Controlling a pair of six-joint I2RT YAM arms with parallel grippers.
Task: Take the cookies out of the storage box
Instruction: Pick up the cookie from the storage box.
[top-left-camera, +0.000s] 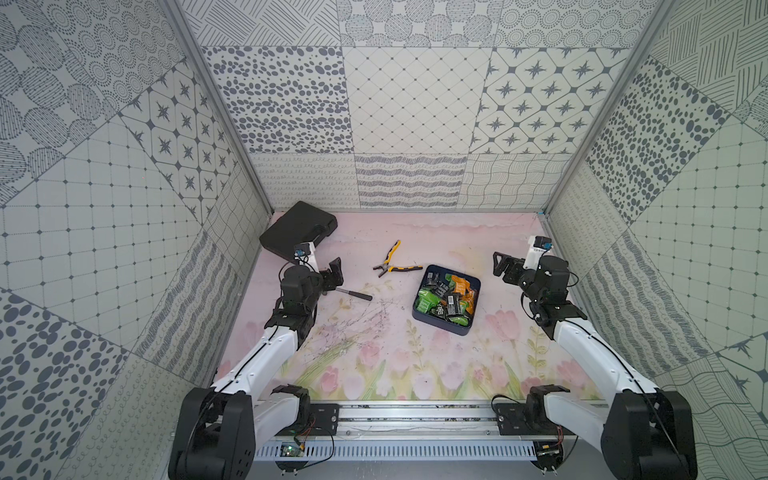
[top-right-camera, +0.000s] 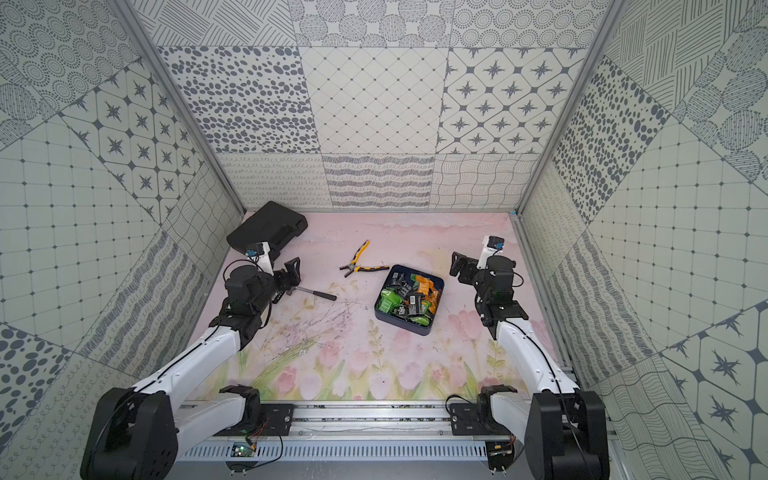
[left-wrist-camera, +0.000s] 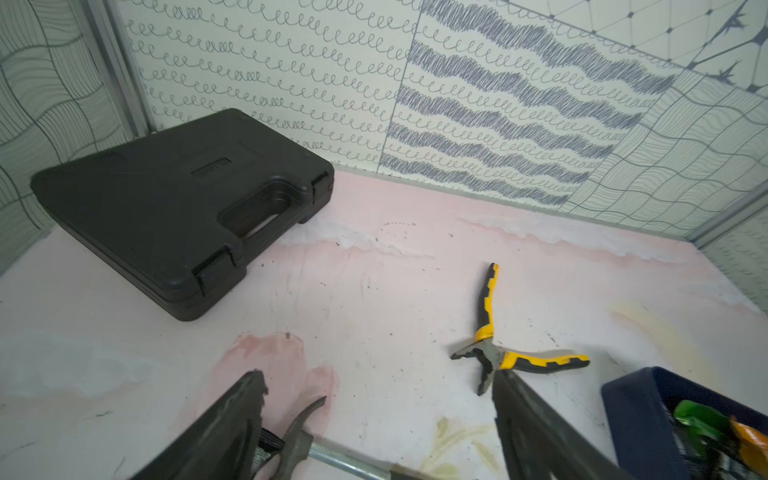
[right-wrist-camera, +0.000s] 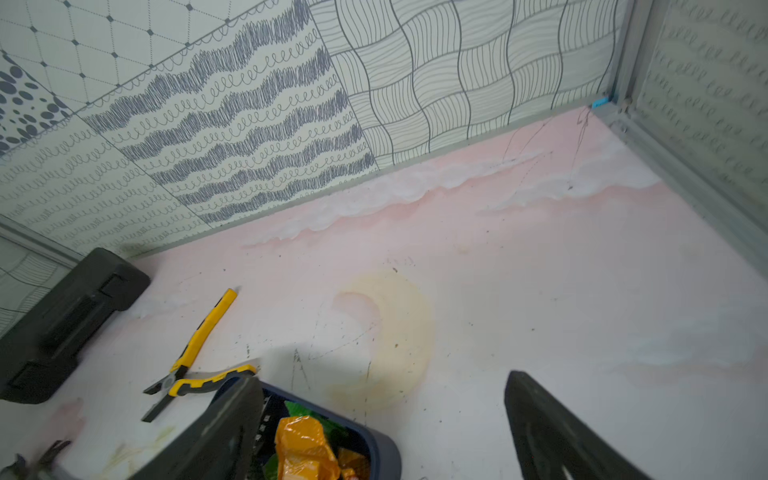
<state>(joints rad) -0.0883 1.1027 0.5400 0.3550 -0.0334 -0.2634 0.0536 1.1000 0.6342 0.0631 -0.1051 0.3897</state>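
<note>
Spread and empty, the left gripper (left-wrist-camera: 378, 376) and the right gripper (right-wrist-camera: 382, 378) flank the storage box (top-left-camera: 440, 325), its cookies (top-left-camera: 446, 297) all inside; next, likely, one gripper must descend and pinch one.

Navy storage box (top-left-camera: 457, 328) on the mat, heaped with green, orange, black cookies (top-left-camera: 446, 297)
</note>
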